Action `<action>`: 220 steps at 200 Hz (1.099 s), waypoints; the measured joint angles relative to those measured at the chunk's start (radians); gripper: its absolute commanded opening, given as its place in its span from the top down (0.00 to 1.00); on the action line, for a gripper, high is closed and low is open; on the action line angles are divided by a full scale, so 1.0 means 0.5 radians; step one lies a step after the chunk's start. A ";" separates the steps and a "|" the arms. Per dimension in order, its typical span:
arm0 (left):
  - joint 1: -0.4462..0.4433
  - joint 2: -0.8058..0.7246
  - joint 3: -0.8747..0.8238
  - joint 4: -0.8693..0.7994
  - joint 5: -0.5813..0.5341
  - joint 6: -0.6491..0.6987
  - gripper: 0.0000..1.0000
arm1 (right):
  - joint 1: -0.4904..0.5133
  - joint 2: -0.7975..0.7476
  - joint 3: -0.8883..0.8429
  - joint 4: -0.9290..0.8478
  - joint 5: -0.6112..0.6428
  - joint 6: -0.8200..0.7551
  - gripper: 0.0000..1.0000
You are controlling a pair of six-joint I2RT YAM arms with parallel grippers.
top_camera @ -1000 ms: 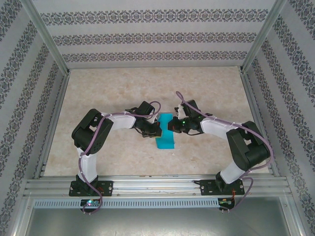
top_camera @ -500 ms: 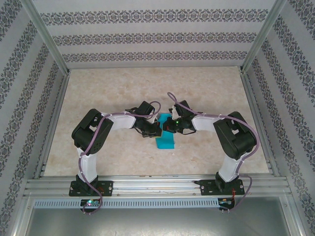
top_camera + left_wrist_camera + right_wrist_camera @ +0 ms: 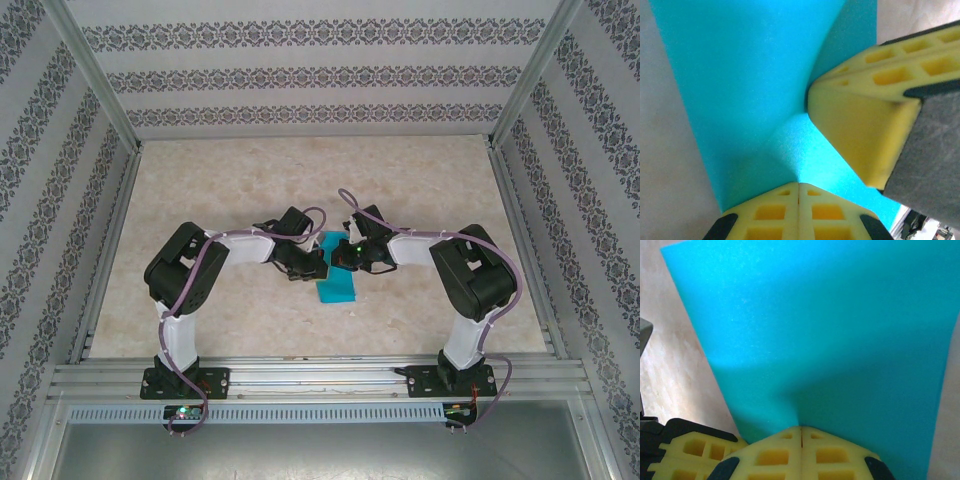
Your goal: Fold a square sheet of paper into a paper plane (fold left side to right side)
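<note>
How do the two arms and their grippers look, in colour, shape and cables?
Both the left arm and the right arm have white links, bulky black joints and a lilac cable running along them. The left gripper and right gripper have yellow fingers with square recesses and black edging.

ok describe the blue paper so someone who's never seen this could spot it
Look at the middle of the beige marbled table, where the left arm and right arm reach in towards each other. The turquoise paper lies right under their yellow fingers. It is the only bright-coloured thing on the tabletop.
</note>
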 measured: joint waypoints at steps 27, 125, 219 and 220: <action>-0.018 -0.059 -0.077 -0.003 0.000 0.026 0.95 | -0.002 0.002 -0.001 0.005 -0.005 0.001 1.00; -0.120 -0.244 -0.338 0.047 -0.007 0.011 0.95 | -0.002 0.009 -0.009 0.003 -0.073 0.001 1.00; -0.167 -0.394 -0.414 -0.039 -0.007 -0.095 0.95 | -0.011 0.009 -0.021 0.037 -0.070 0.008 1.00; -0.167 -0.397 -0.412 -0.040 -0.006 -0.095 0.95 | -0.011 0.009 -0.021 0.037 -0.069 0.008 1.00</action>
